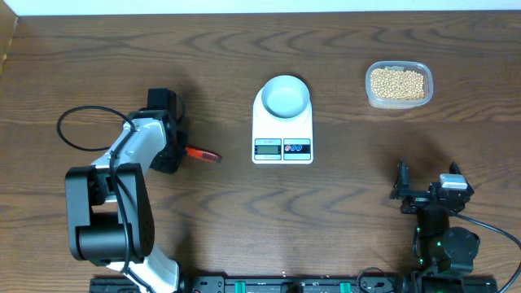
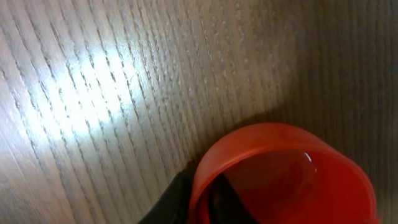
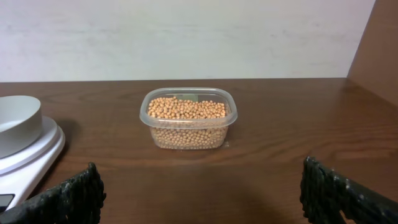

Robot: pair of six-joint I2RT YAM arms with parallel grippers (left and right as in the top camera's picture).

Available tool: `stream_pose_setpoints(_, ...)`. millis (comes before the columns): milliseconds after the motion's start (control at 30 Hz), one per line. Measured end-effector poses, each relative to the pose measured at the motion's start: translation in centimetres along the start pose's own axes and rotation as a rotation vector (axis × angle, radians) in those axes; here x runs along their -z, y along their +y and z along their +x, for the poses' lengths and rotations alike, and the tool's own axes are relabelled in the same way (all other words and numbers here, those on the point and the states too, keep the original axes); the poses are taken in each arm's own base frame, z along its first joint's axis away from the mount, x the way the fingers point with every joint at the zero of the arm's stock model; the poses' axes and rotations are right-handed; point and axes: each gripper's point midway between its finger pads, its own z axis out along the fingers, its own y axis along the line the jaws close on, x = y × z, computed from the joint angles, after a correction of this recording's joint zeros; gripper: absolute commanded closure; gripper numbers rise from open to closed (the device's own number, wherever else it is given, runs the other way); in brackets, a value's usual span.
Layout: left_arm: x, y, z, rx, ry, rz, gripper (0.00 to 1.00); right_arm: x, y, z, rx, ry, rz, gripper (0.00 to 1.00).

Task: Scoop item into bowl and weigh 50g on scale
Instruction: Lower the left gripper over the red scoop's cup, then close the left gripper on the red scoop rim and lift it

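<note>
The beans (image 1: 397, 83) fill a clear plastic tub at the back right; they also show in the right wrist view (image 3: 188, 109). The pale bowl (image 1: 284, 96) stands empty on the white scale (image 1: 282, 130) at mid table, and both bowl (image 3: 15, 121) and scale (image 3: 34, 152) show at the left of the right wrist view. My left gripper (image 1: 181, 153) is low at the table, shut on the rim of a red scoop (image 1: 205, 155); the left wrist view shows a finger (image 2: 202, 199) against the scoop's cup (image 2: 292, 174). My right gripper (image 1: 425, 195) is open and empty (image 3: 208, 199), facing the tub.
The clear tub (image 1: 398, 102) sits near the table's far edge, right of the scale. A black cable (image 1: 81, 130) loops left of the left arm. Bare wood lies between the scale and the right gripper.
</note>
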Motion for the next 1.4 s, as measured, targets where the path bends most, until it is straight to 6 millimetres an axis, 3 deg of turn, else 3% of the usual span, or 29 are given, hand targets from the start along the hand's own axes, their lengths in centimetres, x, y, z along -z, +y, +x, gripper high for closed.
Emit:
stream_pose_setpoints(100,0.0,-0.1,0.0,0.001,-0.001,0.003,0.87,0.0,0.0,0.0,0.0,0.0,0.0,0.01)
stream_pose_setpoints(133,0.0,-0.1,0.0,0.001,-0.001,0.003,0.92,0.0,0.0,0.0,0.0,0.0,0.0,0.01)
stream_pose_setpoints(467,0.9,-0.4,-0.6,0.012,-0.016,0.033,0.93,0.0,0.0,0.0,0.0,0.0,0.0,0.01)
stream_pose_setpoints(600,4.2,-1.1,-1.9,0.043,-0.054,0.133,0.93,0.0,0.0,0.0,0.0,0.0,0.0,0.01)
stream_pose_setpoints(700,8.5,-1.5,-2.8,0.063,-0.097,0.248,0.92,0.0,0.0,0.0,0.0,0.0,0.0,0.01)
stream_pose_setpoints(933,14.2,-0.6,-3.4,0.095,-0.144,0.388,0.93,0.0,0.0,0.0,0.0,0.0,0.0,0.01)
stream_pose_setpoints(1133,15.3,0.7,-2.8,0.185,-0.122,0.392,0.93,0.0,0.0,0.0,0.0,0.0,0.0,0.01)
stream_pose_setpoints(1400,15.9,-0.7,0.5,0.271,-0.053,0.428,0.93,0.0,0.0,0.0,0.0,0.0,0.0,0.01)
